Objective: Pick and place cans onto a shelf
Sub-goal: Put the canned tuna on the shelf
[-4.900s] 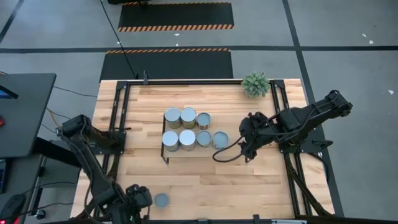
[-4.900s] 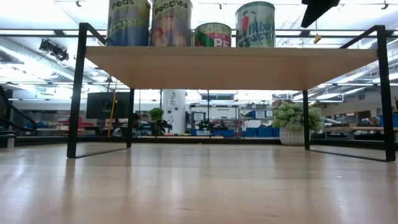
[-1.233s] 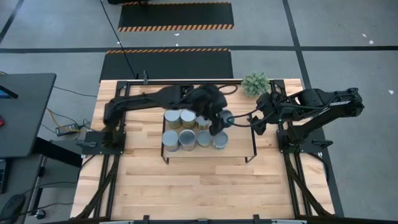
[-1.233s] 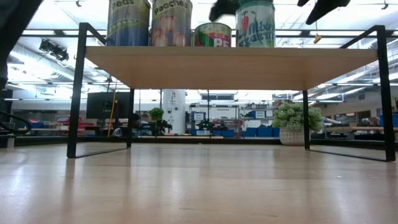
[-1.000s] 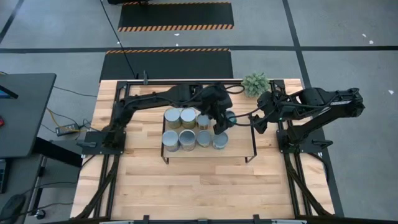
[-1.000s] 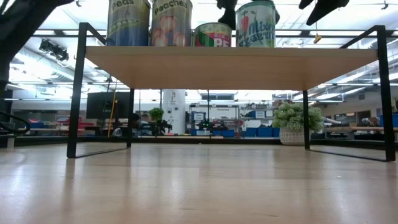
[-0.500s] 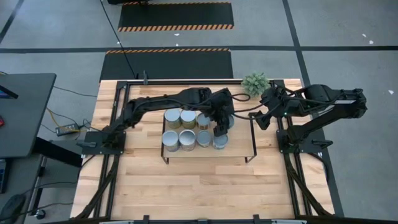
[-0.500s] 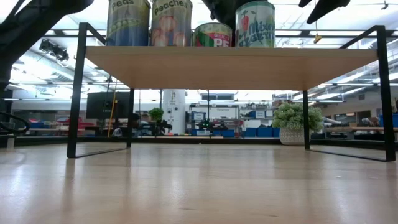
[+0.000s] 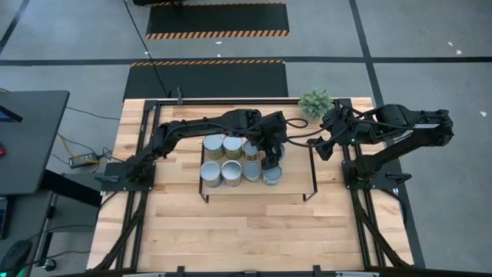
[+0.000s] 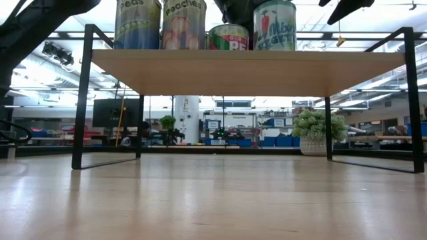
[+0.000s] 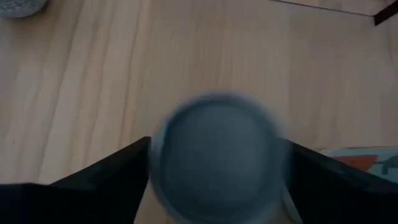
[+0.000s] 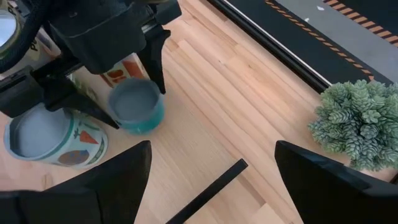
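Observation:
The light-wood shelf (image 9: 296,175) stands mid-table with seven cans on it: four wide ones with silver tops (image 9: 213,144) and several smaller ones with blue-grey tops (image 9: 270,175). My left gripper (image 9: 273,151) reaches over the shelf's far right part and is opening around the eighth can, small with a teal side and a blue-grey top (image 12: 134,102). It also shows in the left wrist view (image 11: 217,155). My right gripper (image 9: 327,142) hangs open and empty just right of the shelf. The low view shows four labelled cans (image 10: 273,25) on the board. My left gripper has the small can's round side (image 12: 152,106) between its two fingers (image 12: 158,59), one on each side. The fingers come from above, pointing down. The can stays upright, right beside a labelled can on the shelf; whether its bottom rests on the board I cannot tell.
A small green plant (image 9: 316,103) stands at the table's far edge, near the right arm. The shelf's black rod frame (image 12: 205,186) runs along its right end. Bare board lies right of the teal-sided can (image 12: 205,93).
My left gripper, now opening around the small can, has moved a long way toward the table's right edge over the shelf's far row and settled beside the third can there. My right gripper has drawn back slightly toward the far right.

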`<control>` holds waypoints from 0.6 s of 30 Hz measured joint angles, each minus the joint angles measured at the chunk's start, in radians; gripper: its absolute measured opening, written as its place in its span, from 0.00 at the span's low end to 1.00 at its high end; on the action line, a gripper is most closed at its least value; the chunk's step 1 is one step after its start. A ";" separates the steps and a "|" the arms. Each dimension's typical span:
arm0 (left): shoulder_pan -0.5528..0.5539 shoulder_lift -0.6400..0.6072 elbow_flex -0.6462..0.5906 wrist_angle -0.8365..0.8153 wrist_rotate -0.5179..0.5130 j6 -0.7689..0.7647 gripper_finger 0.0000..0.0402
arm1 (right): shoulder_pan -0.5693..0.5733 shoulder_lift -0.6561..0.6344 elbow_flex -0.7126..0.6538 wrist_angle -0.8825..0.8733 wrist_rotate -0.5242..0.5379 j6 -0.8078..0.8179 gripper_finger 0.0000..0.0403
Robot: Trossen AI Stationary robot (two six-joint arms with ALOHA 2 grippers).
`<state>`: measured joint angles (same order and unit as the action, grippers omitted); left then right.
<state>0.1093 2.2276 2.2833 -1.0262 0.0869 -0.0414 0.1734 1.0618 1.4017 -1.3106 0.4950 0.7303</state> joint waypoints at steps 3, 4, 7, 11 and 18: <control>0.000 0.000 0.000 0.003 0.029 0.001 0.90 | 0.000 0.000 0.000 0.000 -0.003 0.000 0.86; 0.000 0.000 0.000 0.003 0.035 0.001 0.92 | 0.000 0.000 0.000 0.000 -0.005 0.000 0.86; 0.000 0.000 0.000 0.004 0.038 0.001 0.96 | 0.000 0.000 0.000 0.000 -0.006 0.000 0.86; 0.000 0.000 0.029 0.000 -0.012 0.011 0.97 | 0.000 0.000 0.000 -0.001 -0.022 -0.008 0.86; 0.000 -0.052 0.067 -0.021 -0.138 0.053 0.97 | 0.003 0.000 -0.073 0.039 -0.042 -0.067 0.86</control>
<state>0.1093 2.1760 2.3504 -1.0470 -0.0508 0.0116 0.1761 1.0615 1.3285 -1.2718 0.4533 0.6629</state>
